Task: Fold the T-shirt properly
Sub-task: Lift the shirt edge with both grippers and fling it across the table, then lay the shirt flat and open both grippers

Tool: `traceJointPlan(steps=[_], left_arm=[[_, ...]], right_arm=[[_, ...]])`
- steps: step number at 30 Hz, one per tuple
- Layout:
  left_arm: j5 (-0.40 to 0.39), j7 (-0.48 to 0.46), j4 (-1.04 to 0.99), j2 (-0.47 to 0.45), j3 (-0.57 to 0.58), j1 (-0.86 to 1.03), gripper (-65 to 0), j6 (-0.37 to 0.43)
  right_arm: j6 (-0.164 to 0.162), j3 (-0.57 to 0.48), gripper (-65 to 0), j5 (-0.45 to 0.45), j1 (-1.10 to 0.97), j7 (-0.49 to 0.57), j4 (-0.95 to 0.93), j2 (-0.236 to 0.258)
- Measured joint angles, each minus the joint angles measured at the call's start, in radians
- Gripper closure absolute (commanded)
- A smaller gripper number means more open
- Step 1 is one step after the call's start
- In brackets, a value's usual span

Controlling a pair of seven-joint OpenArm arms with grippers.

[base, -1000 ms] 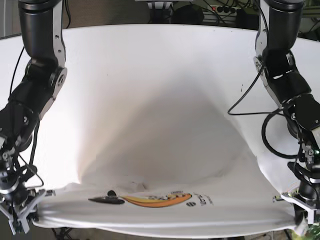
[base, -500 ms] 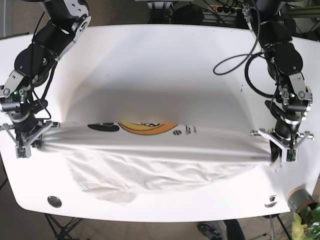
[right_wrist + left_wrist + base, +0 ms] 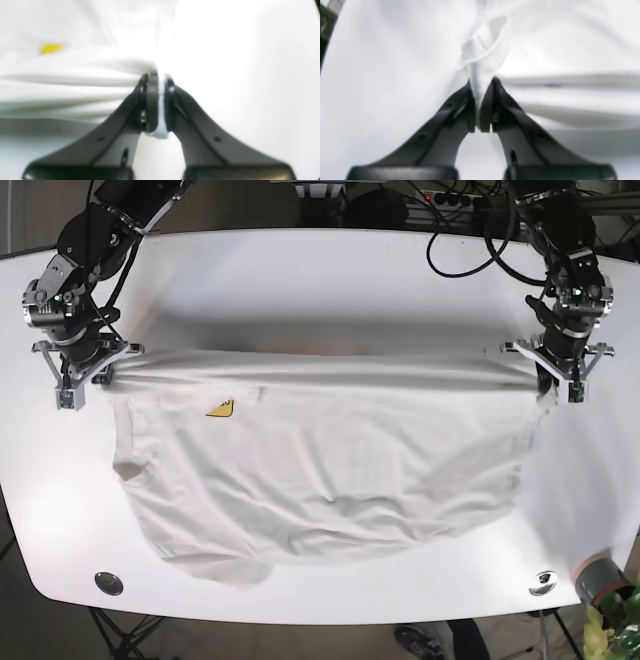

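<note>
The white T-shirt [image 3: 330, 460] is stretched across the white table [image 3: 330, 290], its taut upper edge held between both grippers and its body draped toward the front. A small yellow piece of the print shows near its upper left. My left gripper [image 3: 556, 383] at the right side is shut on a bunched corner of the T-shirt [image 3: 482, 52]; its closed pads show in the left wrist view [image 3: 481, 105]. My right gripper [image 3: 88, 373] at the left side is shut on the other corner; a strip of cloth [image 3: 161, 110] sits between its pads.
A round metal fitting [image 3: 108, 583] sits at the front left of the table and another [image 3: 543, 582] at the front right. A grey cup [image 3: 598, 580] and a green plant [image 3: 620, 630] stand off the front right corner. Cables [image 3: 470, 230] hang behind.
Both grippers have carried the held edge of the T-shirt away from the front toward the back of the table. The printed side has turned under and the shirt now lies spread, plain side up.
</note>
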Motion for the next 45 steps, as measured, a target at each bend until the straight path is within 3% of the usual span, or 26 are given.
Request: traceJointPlan(steps=[8,15,22,28,30,35,38,40,45], left_arm=[[-0.001,-0.003,-0.03,0.046,-0.092,0.105,0.0,0.0],[-0.016,-0.014,-0.233,0.05,-0.209,0.105,0.0,-0.01],[-0.024,-0.043,-0.283,0.047,-0.282,0.098,0.0,-0.174],[-0.014,-0.041,-0.28,0.047,-0.285,0.097,0.0,-0.221],[-0.01,-0.024,-0.262,0.047,-0.282,0.098,-4.9,-0.224],[0.02,0.001,-0.201,0.047,-0.252,0.113,-34.4,-0.217],[0.02,0.0,-0.157,0.046,-0.248,0.127,-46.1,-0.217],[0.021,-0.001,-0.116,0.046,-0.249,0.135,-46.3,-0.218],[0.023,0.0,0.006,0.047,-0.248,0.138,-46.3,-0.217]], right_arm=[[-0.001,-0.002,-2.2,0.019,-0.108,0.002,0.001,-0.027],[0.004,-0.002,-2.2,0.032,-0.178,0.009,0.0,-0.049],[0.016,0.006,-2.5,0.042,-0.207,0.01,0.0,-0.055],[0.014,0.018,-3.5,0.028,-0.215,0.009,0.0,-0.067],[0.014,0.018,-8.6,0.026,-0.214,0.01,0.0,-0.067],[0.01,0.019,-37.4,0.006,-0.215,0.01,0.012,-0.072],[0.007,0.022,-52.3,-0.003,-0.216,0.009,0.047,-0.086],[0.007,0.022,-54.9,-0.002,-0.215,0.012,0.071,-0.095],[0.007,0.018,-52.5,-0.003,-0.203,0.013,0.089,-0.1]])
